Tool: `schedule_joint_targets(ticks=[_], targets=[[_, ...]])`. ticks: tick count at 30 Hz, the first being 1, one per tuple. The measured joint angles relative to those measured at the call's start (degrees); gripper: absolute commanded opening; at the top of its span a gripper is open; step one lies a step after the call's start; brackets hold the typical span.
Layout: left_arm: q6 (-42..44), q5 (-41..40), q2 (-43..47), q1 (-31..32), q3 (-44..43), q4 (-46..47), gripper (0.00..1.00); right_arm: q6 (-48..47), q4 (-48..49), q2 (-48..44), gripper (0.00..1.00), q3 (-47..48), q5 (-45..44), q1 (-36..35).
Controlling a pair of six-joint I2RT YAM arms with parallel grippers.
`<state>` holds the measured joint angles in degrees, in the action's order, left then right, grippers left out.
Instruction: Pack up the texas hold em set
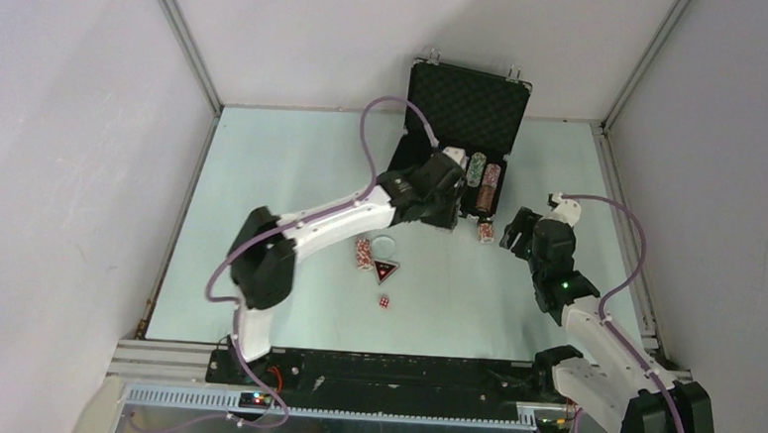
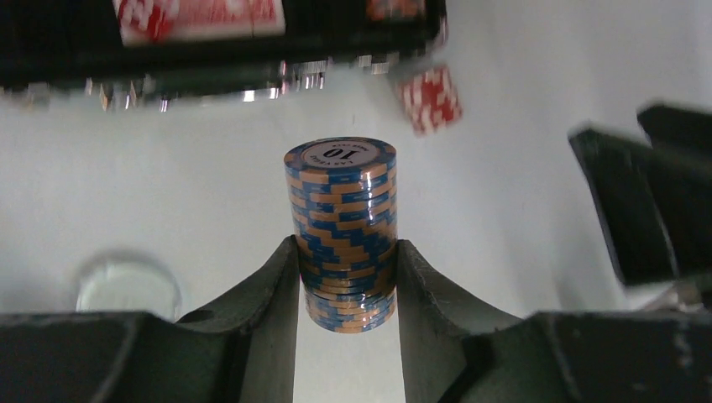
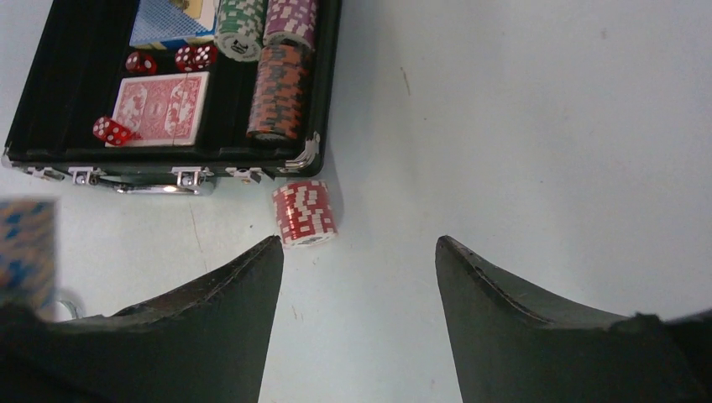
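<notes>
Right wrist view: right pincer [image 3: 359,252] spread apart, gripping nothing, over the pale surface [image 3: 546,126]. The open briefcase [image 3: 59,80] at upper left holds three chip stacks on their sides: green stack [image 3: 239,29], purple stack [image 3: 290,18], orange-dark stack [image 3: 277,92]. It also holds two decks, a blue deck [image 3: 172,21] and a red deck [image 3: 159,107], and red dice [image 3: 195,57] in three spots, exact count unclear. One red chip stack [image 3: 304,213] lies just outside the case's front corner. Left wrist view: left pincer [image 2: 346,252] clamped on one blue-and-orange chip stack [image 2: 340,193], upright, top chip marked 10, near the case front. Top view, loose on the surface: one red-white chip stack [image 1: 363,253], one clear round token [image 1: 386,243], one triangular token [image 1: 387,269], one lone red die [image 1: 382,302].
</notes>
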<state>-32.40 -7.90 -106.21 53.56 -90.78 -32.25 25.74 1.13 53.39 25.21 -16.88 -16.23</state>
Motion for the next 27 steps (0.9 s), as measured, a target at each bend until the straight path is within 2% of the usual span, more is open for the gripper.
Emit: schedule_joint_targets(ticks=[7,13,27], targets=[[2.47,4.15,-18.16,-4.72,-18.73,-0.22,0.22,0.87,0.35,-2.36,0.69,-1.36,-1.22,0.76],[2.78,7.04,-23.71,-7.06,-22.56,4.37,0.20,1.16,0.44,-2.43,0.69,-1.51,-1.16,1.11],[4.46,8.37,-29.46,-8.48,-28.55,12.39,0.20,1.31,0.85,-2.47,0.68,-1.51,0.15,1.86]])
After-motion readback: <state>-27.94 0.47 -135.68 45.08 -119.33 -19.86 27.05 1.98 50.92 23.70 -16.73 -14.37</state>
